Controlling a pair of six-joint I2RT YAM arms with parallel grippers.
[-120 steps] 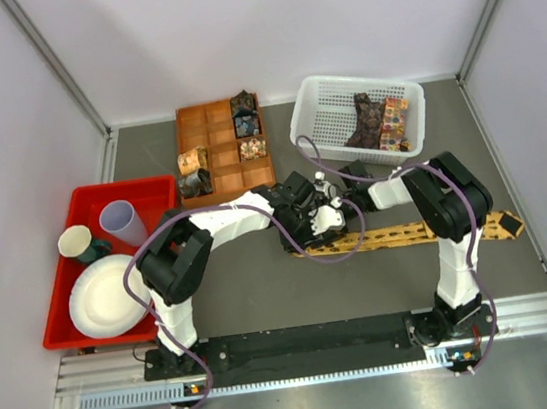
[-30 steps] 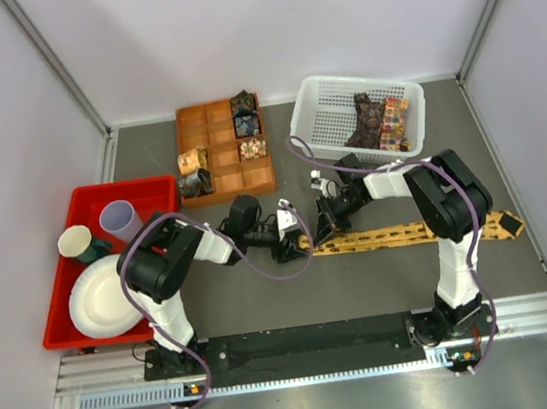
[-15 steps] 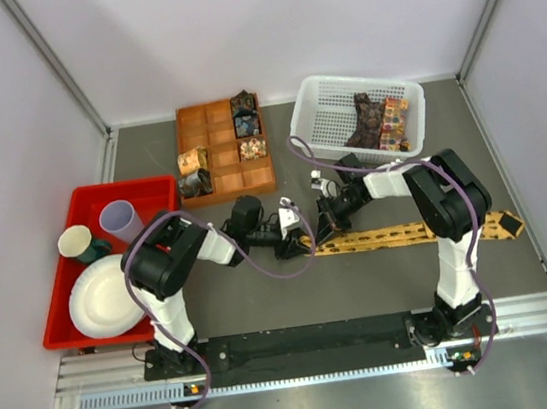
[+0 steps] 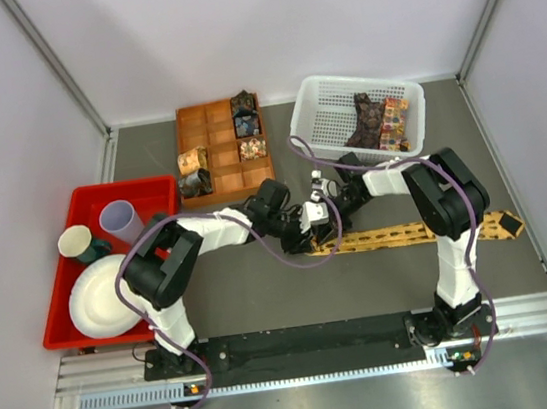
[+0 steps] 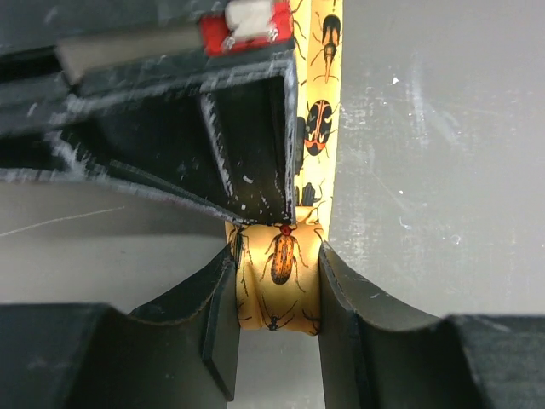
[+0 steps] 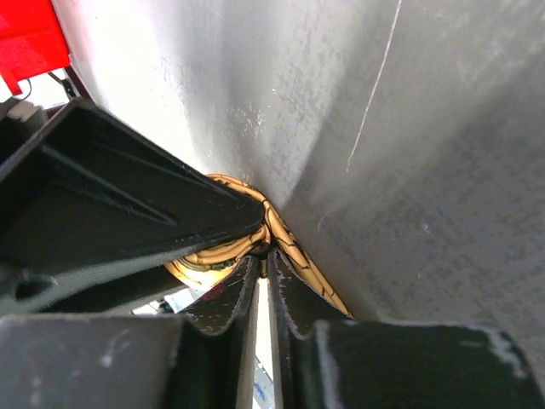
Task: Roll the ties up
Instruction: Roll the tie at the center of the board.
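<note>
A golden-yellow tie [image 4: 399, 235] printed with beetles lies flat across the table, its left end wound into a small roll [image 5: 281, 294]. My left gripper [image 5: 278, 260] is shut on that roll, one finger pressed to each side; the top view shows it [image 4: 310, 233] at the tie's left end. The flat strip [image 5: 322, 128] runs away from the roll beside the right gripper's black body. My right gripper [image 6: 266, 253] meets the roll from the other side, its jaws shut to a hairline slit with the tips pinching the tie's fabric [image 6: 300, 258]. From above it [image 4: 328, 219] sits next to the left one.
An orange-brown compartment tray [image 4: 213, 162] at the back holds several rolled ties [image 4: 244, 113]. A white mesh basket [image 4: 313, 108] to its right holds loose ties [image 4: 368, 121]. A red bin [image 4: 146, 191] on the left holds two cups and a plate.
My left gripper has moved only a little at the tie's rolled end and has its fingers on the roll. The right gripper has stayed at the roll.
</note>
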